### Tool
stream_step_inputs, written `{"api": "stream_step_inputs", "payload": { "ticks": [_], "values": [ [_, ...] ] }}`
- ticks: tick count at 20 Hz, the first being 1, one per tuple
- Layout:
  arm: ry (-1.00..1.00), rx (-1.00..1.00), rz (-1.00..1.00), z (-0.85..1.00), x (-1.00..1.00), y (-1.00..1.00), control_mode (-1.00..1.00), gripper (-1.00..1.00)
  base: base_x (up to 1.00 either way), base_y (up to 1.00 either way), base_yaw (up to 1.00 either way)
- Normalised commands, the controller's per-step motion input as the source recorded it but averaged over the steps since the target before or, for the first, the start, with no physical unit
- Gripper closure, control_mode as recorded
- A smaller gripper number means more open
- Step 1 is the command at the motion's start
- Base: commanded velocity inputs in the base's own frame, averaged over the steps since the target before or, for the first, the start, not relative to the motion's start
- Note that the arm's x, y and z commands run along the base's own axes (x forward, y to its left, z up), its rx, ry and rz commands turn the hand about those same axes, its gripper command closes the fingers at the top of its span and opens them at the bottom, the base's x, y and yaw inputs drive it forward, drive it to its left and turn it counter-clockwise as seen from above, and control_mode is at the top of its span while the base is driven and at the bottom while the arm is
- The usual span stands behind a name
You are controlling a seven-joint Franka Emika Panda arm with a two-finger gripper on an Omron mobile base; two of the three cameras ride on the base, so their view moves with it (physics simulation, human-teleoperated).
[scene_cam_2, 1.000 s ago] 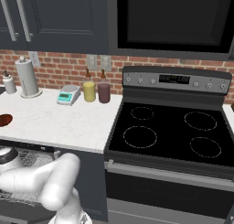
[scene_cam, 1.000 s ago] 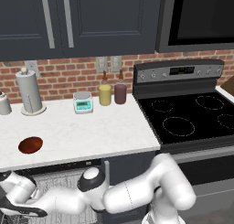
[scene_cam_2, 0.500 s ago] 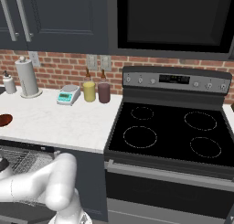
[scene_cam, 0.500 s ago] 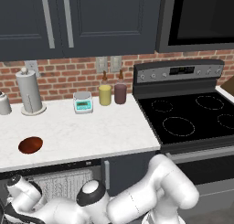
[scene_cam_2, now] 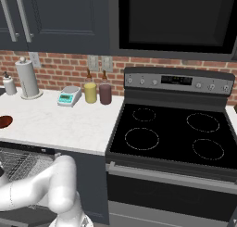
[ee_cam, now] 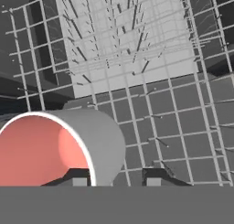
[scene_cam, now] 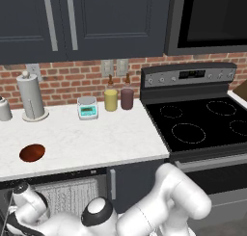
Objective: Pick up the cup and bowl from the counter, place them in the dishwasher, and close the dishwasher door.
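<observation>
Cup (ee_cam: 55,147): white outside, red-pink inside; seen in the hand view lying on its side over the wire rack (ee_cam: 137,81) of the dishwasher (scene_cam: 67,196). Its long axis runs across that view, the open mouth turned toward the lower left and toward the camera, the closed end toward the right.

Gripper (ee_cam: 116,181): two dark fingertips (ee_cam: 153,181) are seen at the bottom edge, set apart. The cup is placed to the left, overlapping the left tip, not squarely between the tips. Whether it is gripped or released cannot be told.

Bowl (scene_cam: 32,152): dark reddish-brown, upright on the counter (scene_cam: 96,138), near its front edge above the dishwasher.
</observation>
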Motion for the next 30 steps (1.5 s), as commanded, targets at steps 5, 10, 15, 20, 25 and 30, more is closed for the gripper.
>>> {"api": "stream_step_inputs", "payload": {
  "ticks": [5,10,15,20,25,30],
  "values": [
    [0.0,0.0,0.0,0.0,0.0,0.0,-1.0,-1.0,0.0,0.0,0.0],
    [0.0,-0.01,0.0,0.14,-0.01,0.0,-1.0,-1.0,0.0,0.0,0.0],
    [-0.01,-0.06,0.0,0.31,-0.2,-0.02,-1.0,-1.0,0.0,0.0,0.0],
    [0.0,-0.01,0.0,0.49,-0.19,-0.22,-1.0,-1.0,0.0,0.0,0.0],
    [-0.01,0.01,0.0,0.7,-0.06,-0.43,-1.0,-1.0,0.0,0.0,0.0],
    [-0.06,0.0,0.01,0.94,-0.05,-0.46,-1.0,-1.0,0.0,0.0,0.0]
  ]
}}
